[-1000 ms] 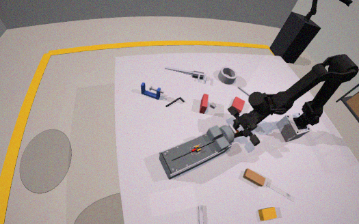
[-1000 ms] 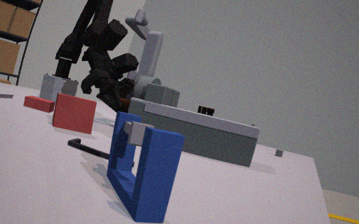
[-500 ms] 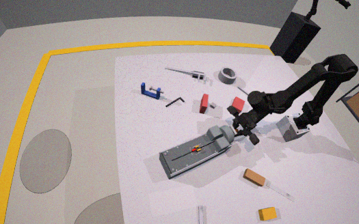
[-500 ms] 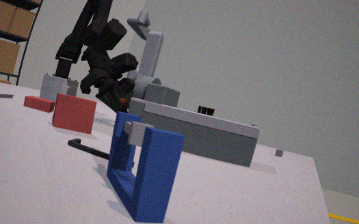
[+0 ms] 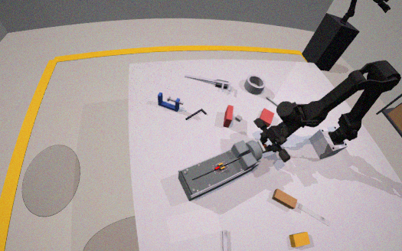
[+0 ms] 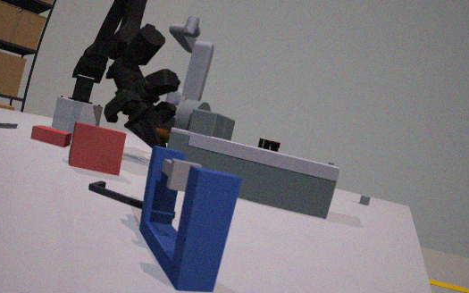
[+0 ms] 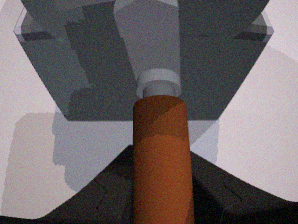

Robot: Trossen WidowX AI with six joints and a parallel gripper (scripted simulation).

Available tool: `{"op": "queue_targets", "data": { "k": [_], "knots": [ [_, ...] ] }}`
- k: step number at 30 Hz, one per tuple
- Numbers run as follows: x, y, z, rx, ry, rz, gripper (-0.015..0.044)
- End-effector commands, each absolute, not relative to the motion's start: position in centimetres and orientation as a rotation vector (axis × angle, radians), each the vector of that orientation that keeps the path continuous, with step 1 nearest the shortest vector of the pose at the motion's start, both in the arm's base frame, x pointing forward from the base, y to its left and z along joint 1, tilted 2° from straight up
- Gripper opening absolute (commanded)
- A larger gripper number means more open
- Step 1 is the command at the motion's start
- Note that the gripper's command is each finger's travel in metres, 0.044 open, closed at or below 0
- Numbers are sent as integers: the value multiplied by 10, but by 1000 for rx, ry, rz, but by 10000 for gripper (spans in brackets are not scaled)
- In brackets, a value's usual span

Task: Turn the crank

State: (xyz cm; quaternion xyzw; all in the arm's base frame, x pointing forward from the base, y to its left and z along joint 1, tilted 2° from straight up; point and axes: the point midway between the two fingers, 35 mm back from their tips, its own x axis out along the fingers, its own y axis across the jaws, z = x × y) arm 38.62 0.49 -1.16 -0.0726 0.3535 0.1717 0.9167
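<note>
The grey slide machine lies on the table, its crank end toward the arm. The red pointer sits in the long slot, close to the two brass marks, a near one and a far one; it appears slightly offset from them, away from the crank end. In the exterior view the pointer's colour cannot be told. My gripper is shut on the orange crank handle. The grey crank arm runs up from the handle in the wrist view. The fingertips are partly hidden.
A blue clamp, a black hex key, an upright red block and a grey ring lie beyond the machine. A brown-handled tool and a yellow block lie on the near side.
</note>
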Motion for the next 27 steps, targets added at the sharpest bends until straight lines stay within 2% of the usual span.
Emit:
{"op": "queue_targets", "data": {
  "k": [1,27],
  "knots": [
    [389,-4,-10,-156,724,327,0],
    [390,-6,-8,-157,723,327,0]
  ]
}}
